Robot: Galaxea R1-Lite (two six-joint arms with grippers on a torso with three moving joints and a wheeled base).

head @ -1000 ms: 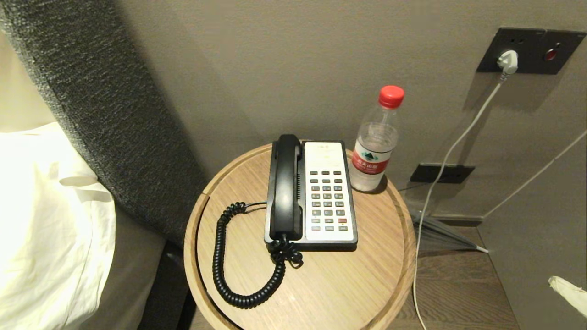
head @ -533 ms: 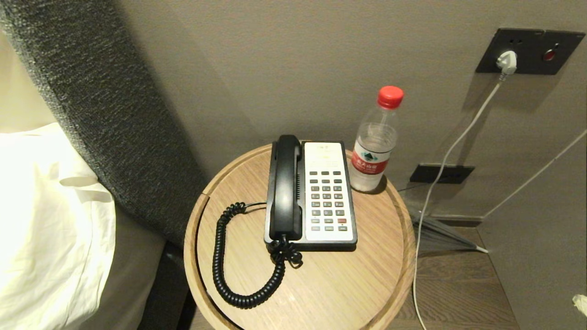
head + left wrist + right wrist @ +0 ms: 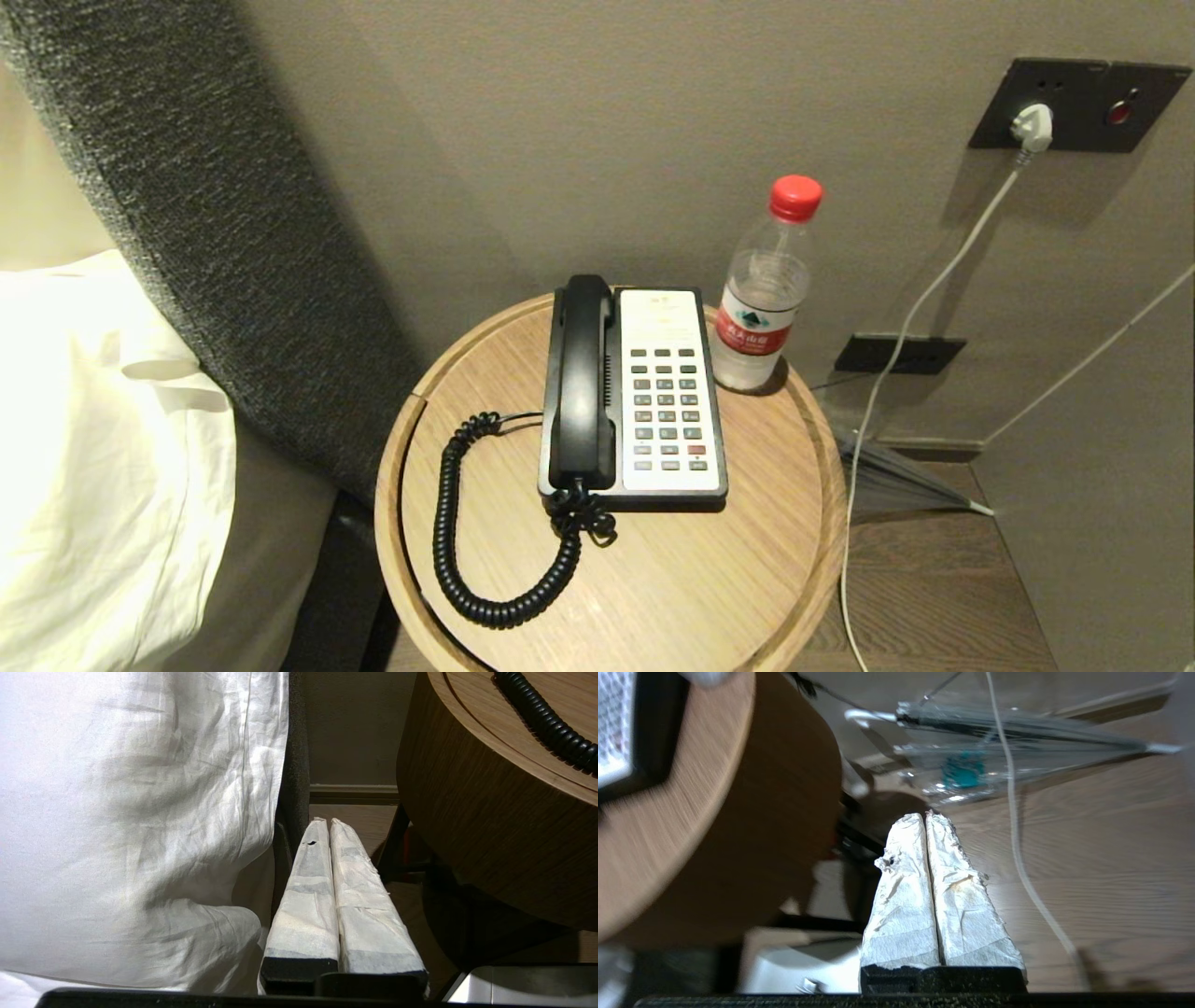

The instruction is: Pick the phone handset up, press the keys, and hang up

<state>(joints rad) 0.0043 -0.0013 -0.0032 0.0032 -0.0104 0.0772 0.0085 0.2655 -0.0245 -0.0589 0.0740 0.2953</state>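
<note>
The black phone handset [image 3: 582, 378] lies in its cradle on the left side of the black-and-white phone base [image 3: 667, 397], whose keys [image 3: 666, 406] face up. A coiled black cord [image 3: 467, 541] loops from the handset over the round wooden table [image 3: 747, 560]; part of the cord [image 3: 546, 718] shows in the left wrist view. Neither arm is in the head view. My left gripper [image 3: 327, 823] hangs shut and empty below the table's rim, beside the bedsheet. My right gripper [image 3: 924, 816] is shut and empty, low beside the table above the floor.
A water bottle [image 3: 767, 289] with a red cap stands right of the phone base. A white bedsheet [image 3: 93, 448] and grey headboard [image 3: 215, 215] are on the left. A white cable [image 3: 896, 373] hangs from a wall socket; a folded umbrella [image 3: 1017, 723] lies on the floor.
The right gripper's wrapped tip, at the head view's lower right edge a second ago, has slid down and out of that view. The phone and handset have not moved.
</note>
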